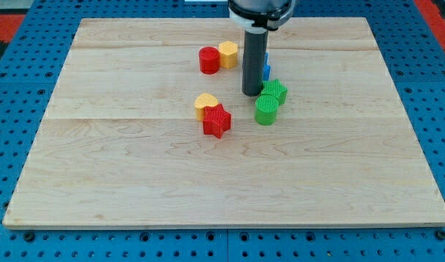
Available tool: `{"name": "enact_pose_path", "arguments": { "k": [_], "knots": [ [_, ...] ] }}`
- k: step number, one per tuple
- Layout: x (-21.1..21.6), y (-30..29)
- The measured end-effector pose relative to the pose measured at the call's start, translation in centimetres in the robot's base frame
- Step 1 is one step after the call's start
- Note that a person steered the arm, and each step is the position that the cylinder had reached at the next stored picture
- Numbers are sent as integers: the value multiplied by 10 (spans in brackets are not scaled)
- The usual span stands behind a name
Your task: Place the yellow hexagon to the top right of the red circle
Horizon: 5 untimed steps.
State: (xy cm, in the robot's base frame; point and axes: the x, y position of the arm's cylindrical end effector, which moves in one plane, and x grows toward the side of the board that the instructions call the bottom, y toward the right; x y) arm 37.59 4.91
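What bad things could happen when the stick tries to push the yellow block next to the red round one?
1. The yellow hexagon already touches the red circle, so a push from my tip could shove the circle along too.
2. My tip sits right beside the green blocks, with a blue block mostly hidden behind the rod; moving off carelessly might knock them.
3. The hexagon lies near the board's top edge, so a push upward has little room.

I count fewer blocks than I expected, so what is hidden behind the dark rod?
A blue block peeks out behind the rod at its right edge, above the green blocks. Its shape is covered. My tip sits left of those.
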Motion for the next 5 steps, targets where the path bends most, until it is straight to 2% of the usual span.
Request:
{"name": "enact_pose_path", "arguments": {
  "k": [2,5],
  "knots": [
    [-41,24],
    [-59,20]
  ]
}}
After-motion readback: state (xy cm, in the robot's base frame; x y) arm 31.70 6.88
